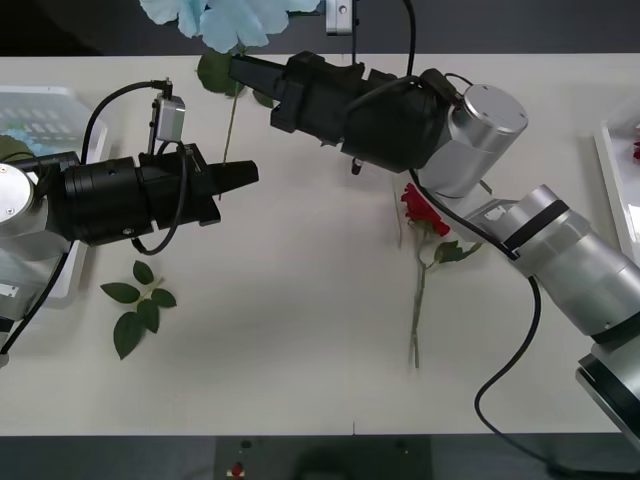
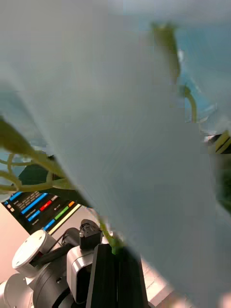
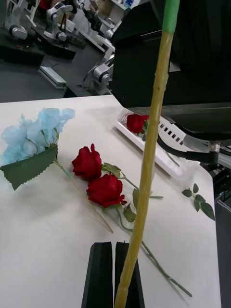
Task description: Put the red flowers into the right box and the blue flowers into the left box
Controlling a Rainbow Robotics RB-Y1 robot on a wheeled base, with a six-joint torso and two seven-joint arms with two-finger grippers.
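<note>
Right gripper: raised over the far middle of the table, black fingers pointing toward the robot's left, clamped on the stem of a blue flower; in the right wrist view the green stem enters between the pressed-together fingers.
Blue flower: pale bloom just beyond the right gripper's tips, at the table's far edge; its thin stem hangs down past those fingers toward the left gripper.
Left gripper: just below and in front of the right one, pointing toward the robot's right, black fingers together; the yellow-green stem crosses near the base of its fingers, and whether they pinch it I cannot tell.
Second blue flower: lies on the table ahead of the left gripper, with a broad green leaf.
Red flowers: two roses lie side by side on the table ahead of the left gripper; a third red bloom rests in the right box.
Right box: white tray beyond the roses, by the table's edge.
Left box: behind the left arm, at the table's left side.
Leaf sprig: on the table under the left arm.
</note>
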